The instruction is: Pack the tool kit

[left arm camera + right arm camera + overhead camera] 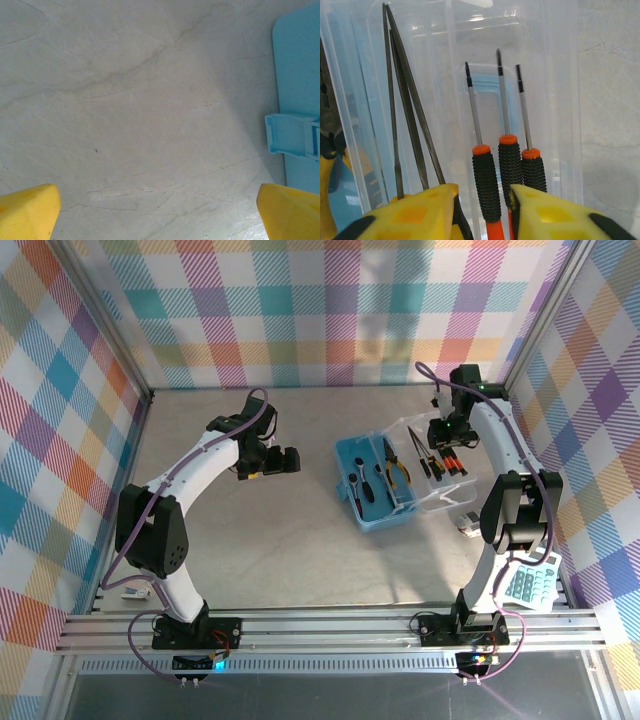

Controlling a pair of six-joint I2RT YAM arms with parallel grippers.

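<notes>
Left jaws spread wide over the worktop (125, 100) beside the blue case (300, 75); right jaws stand slightly parted well above the 3 screwdrivers (509, 165).

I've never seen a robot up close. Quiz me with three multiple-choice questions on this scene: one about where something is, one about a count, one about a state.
1. Where do the yellow-handled pliers lie?
A. on the bare table
B. in the blue half of the tool case
C. in a pincer

2. How many black-gripped screwdrivers lie side by side in the clear lid?
A. one
B. three
C. five

3. How is the left pincer?
A. shut tight
B. gripping a tool
C. wide open over the table

Answers:
1. B, the pliers rest inside the blue tray.
2. B, three orange collars line up together.
3. C, its jaws stand far apart with nothing but table between them.
</notes>
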